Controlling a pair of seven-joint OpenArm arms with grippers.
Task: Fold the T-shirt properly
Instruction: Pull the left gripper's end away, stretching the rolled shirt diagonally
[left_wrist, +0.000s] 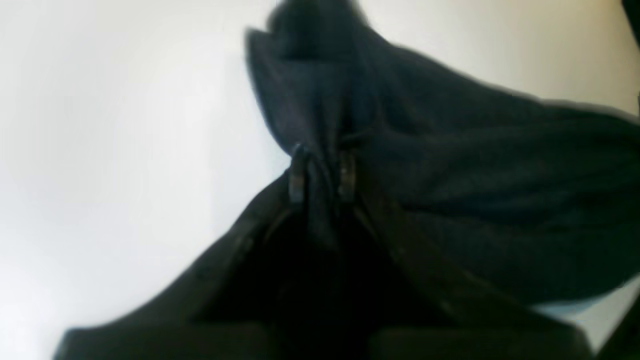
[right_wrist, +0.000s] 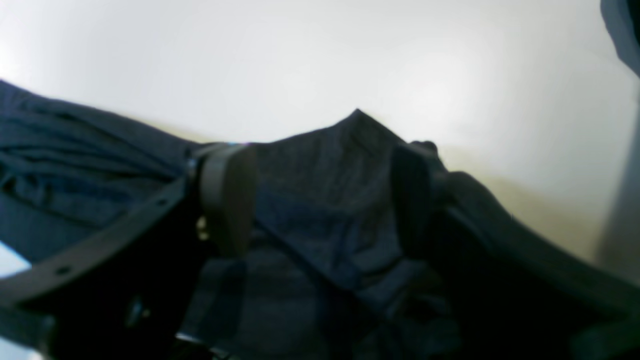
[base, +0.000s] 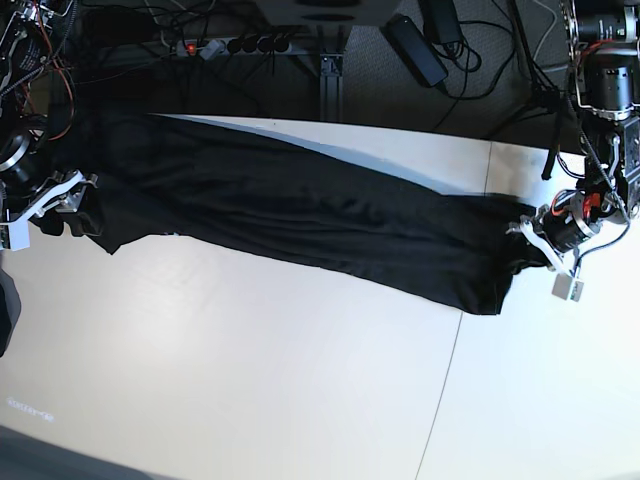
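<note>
While your left hand (left_wrist: 320, 172) pinches the T-shirt (base: 300, 215) narrow, your right hand (right_wrist: 320, 200) straddles the opposite end wide; close it, then lift both together.

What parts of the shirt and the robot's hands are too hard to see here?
- T-shirt: the print can't be seen in any view; only plain dark cloth shows.
- Left gripper: the left wrist view is blurred; the pinched cloth covers most of the fingers.
- Right gripper: the base view shows it too small; the right wrist view is dim.
- Shirt's far edge: the base view loses only its left end against the dark floor.
</note>
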